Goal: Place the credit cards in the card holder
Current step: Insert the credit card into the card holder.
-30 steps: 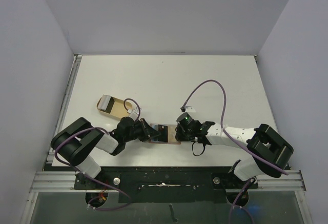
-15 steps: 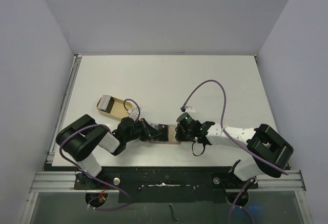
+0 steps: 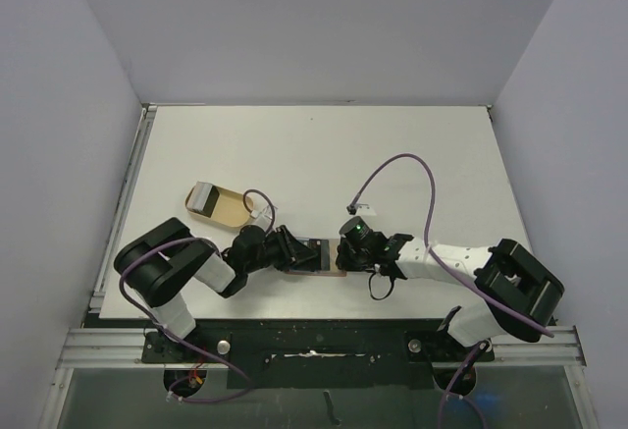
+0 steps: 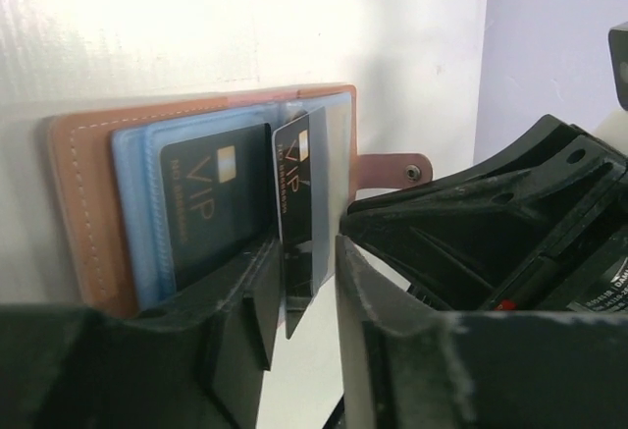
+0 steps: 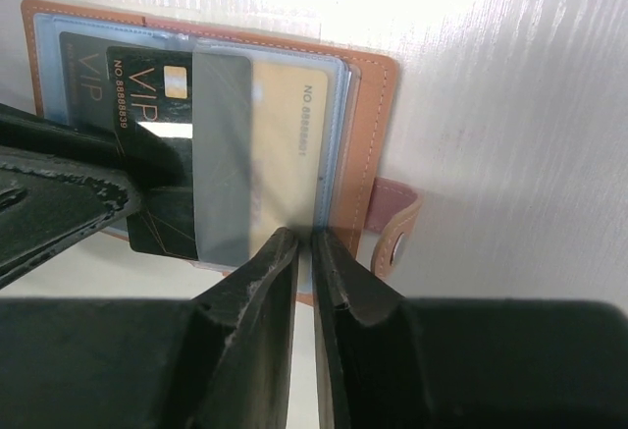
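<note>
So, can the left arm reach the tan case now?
Probably yes: the tan case lies close to the left gripper with only bare table between, though a black card stands between the gripper's open jaws.

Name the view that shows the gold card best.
Right wrist: the gold card lies flat in a clear sleeve of the card holder, its face in plain sight. Left wrist shows only black cards; from the top the holder is too small to tell.
</note>
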You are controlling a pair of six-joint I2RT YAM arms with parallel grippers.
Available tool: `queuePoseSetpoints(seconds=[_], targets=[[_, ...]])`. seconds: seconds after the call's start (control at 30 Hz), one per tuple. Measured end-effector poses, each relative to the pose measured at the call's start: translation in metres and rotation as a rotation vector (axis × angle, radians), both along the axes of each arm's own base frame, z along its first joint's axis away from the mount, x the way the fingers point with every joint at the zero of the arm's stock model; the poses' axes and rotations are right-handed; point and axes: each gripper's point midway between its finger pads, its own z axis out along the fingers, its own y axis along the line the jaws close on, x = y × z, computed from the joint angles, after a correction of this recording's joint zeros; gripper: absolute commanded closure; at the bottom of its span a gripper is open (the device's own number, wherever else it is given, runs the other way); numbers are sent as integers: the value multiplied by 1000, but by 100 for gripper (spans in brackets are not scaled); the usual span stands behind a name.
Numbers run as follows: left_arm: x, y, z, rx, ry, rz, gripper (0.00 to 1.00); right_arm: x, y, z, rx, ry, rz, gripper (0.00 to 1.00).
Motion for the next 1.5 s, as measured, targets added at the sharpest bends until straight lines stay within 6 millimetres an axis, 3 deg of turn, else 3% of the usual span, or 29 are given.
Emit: queuePoseSetpoints(seconds=[0.17,0.33,0.53,0.77,0.9,1.23,1.5], targets=[[6,3,10,64,-30,17,63,-4,-3,4,-3,2,3,74],[13,10,11,152,-46,36,59,-6,-8,21,5,-24,9,68],[18,9,10,199,-53,23,59,5,-12,41,-27,-80,-7,56],[19,5,9,217,-54,7,59,16,-27,36,-107,-93,-18,53],[19,3,8,218,-52,2,59,20,-34,29,-137,-80,-23,57],[18,-11,6,201,-51,-22,60,19,-34,12,-146,-52,-16,82],[15,-20,6,186,-38,-32,61,14,-38,2,-148,-44,-18,89]])
